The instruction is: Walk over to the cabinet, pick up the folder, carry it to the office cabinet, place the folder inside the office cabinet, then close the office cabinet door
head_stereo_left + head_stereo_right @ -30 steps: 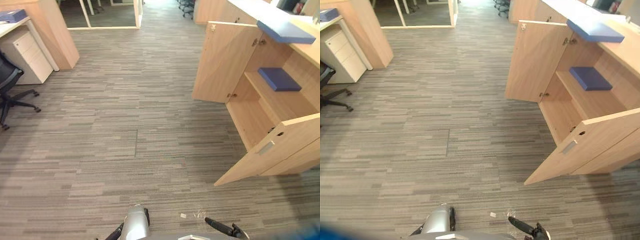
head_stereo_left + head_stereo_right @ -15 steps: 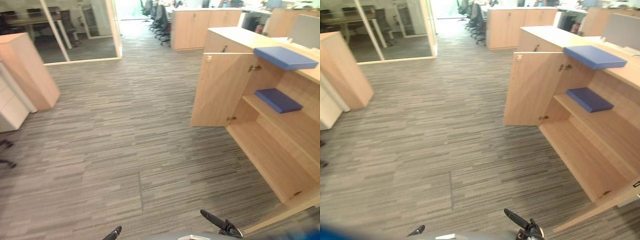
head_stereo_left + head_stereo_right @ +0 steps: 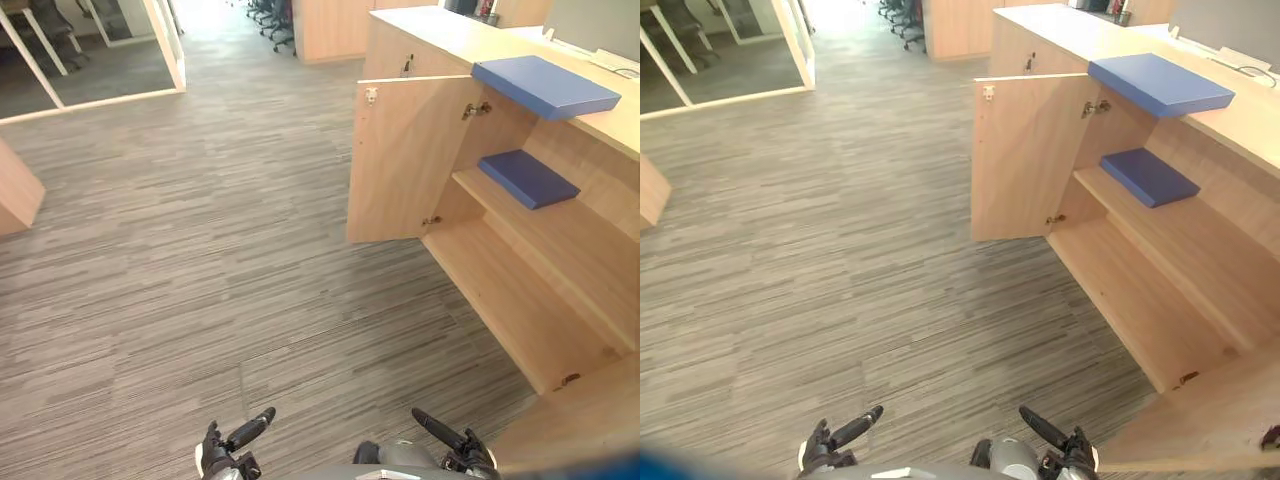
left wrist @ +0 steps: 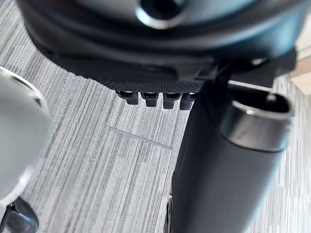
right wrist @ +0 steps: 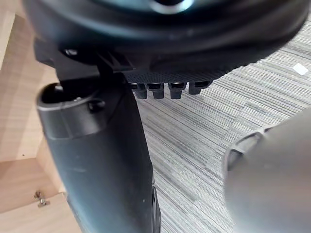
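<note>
A blue folder [image 3: 545, 86] lies flat on top of the wooden cabinet [image 3: 440, 30] at the right. A second, darker blue folder [image 3: 527, 178] rests on the shelf inside the open office cabinet [image 3: 520, 290]. The cabinet's far door [image 3: 405, 160] stands wide open, and its near door [image 3: 585, 420] juts out at the lower right. My left hand [image 3: 218, 452] and right hand [image 3: 462, 456] hang low at the bottom edge, far from both folders. In the wrist views the left hand's fingers [image 4: 150, 98] and the right hand's fingers [image 5: 165, 89] are relaxed over carpet and hold nothing.
Grey striped carpet [image 3: 200, 250] stretches wide between me and the cabinet. A glass partition [image 3: 165, 45] and office chairs [image 3: 272, 14] stand at the back. A wooden unit's corner [image 3: 15, 190] shows at the left edge.
The whole picture has shifted, so the camera has moved: the open cabinet now looks closer and more central. My left hand has come into view at the bottom. The folders have not moved.
</note>
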Controlling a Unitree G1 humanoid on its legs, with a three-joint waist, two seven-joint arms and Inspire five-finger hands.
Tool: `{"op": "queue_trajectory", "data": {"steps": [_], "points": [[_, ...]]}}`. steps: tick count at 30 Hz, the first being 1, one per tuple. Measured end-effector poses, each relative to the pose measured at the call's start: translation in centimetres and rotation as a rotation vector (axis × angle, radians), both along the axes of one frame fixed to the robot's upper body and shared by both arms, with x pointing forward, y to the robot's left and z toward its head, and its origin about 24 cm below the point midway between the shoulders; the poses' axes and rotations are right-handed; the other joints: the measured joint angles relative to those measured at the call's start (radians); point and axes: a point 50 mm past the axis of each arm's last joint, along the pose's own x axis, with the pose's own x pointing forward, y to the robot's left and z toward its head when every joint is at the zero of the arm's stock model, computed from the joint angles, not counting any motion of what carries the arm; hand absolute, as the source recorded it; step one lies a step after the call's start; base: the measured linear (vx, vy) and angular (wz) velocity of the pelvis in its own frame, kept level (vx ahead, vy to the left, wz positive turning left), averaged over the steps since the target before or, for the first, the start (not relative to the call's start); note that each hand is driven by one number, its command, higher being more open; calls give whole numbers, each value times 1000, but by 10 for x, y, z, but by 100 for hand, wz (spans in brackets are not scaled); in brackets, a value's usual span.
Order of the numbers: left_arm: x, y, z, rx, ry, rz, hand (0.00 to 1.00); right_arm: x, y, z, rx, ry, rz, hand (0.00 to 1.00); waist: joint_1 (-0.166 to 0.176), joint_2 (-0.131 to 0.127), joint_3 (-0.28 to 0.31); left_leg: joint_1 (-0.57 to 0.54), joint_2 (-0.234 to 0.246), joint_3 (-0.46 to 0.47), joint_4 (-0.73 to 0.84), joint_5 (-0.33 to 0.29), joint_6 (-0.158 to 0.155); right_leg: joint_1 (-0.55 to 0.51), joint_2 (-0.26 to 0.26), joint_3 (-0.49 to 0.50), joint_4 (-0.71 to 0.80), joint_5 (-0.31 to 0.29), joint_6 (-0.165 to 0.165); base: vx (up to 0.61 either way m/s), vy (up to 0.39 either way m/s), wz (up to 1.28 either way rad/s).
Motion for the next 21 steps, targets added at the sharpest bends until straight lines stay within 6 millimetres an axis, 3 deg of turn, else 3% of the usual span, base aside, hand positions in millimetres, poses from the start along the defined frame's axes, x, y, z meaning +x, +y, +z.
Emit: {"op": "queue_trajectory", "data": {"steps": [1,2,3,5,8,10,12,14,15,16,18,19,21], "points": [[-9,2,-2,-16,22,38,100,-2,-1,0,-3,8,-2,100,9,12,7,-76,53,-42,219,24,22,51,55,33,-33,-10,-19,317,-174,-87],[-14,5,-3,-32,23,87,100,-3,-2,-1,-3,13,-3,100,16,13,8,-122,82,-62,344,25,21,81,85,61,-46,-18,-31,482,-199,-114],[-16,9,-3,-32,22,118,100,-6,0,-2,6,27,-5,100,23,8,8,-175,91,-69,446,20,16,115,104,102,-62,-27,-41,410,-65,-105],[-13,15,-1,-26,-2,118,100,-7,3,-4,21,41,-5,100,34,-17,18,-266,67,-67,480,16,15,177,110,179,-110,-30,-41,447,-36,-103],[-10,16,0,-21,-12,112,100,-8,4,-5,30,53,-4,100,52,-21,20,-364,-4,-94,338,-23,0,246,93,274,-154,-30,-28,371,56,-101],[-10,16,0,-18,-9,107,100,-9,5,-6,36,60,5,100,63,-29,23,-383,-82,-143,116,-39,-13,275,61,334,-158,-44,-1,416,170,-103],[-12,15,0,-15,-7,115,100,-9,6,-6,41,64,9,100,64,-30,21,-382,-165,-284,-183,-7,-35,310,28,407,-156,-73,50,397,255,-96],[-17,11,-1,-23,3,122,100,-11,3,-6,34,68,8,100,67,-12,4,-382,-165,-358,-279,48,-28,328,22,456,-148,-103,93,445,358,-111],[-28,9,-4,-32,28,141,100,-15,2,-7,31,75,6,100,76,-4,-23,-380,-153,-335,-253,138,-48,330,11,493,-130,-131,123,474,406,-126],[-32,12,-4,-30,39,157,100,-17,6,-8,40,79,4,100,81,-15,-39,-381,-157,-306,-228,120,-51,323,-8,507,-112,-144,140,534,475,-135],[-36,21,-3,-6,46,179,100,-20,14,-9,68,80,4,100,104,-64,-66,-323,-169,-170,-227,56,-9,204,-86,516,124,-148,161,448,447,-139],[-35,23,-2,-2,44,177,100,-20,16,-9,73,77,2,100,112,-74,-65,-296,-178,-139,-234,46,2,161,-107,515,222,-138,163,304,338,-123],[-24,25,-1,6,30,136,100,-21,15,-9,78,71,-13,100,98,-88,-56,-193,-228,-65,-265,22,43,25,-206,461,564,-49,91,263,261,-65]]}}
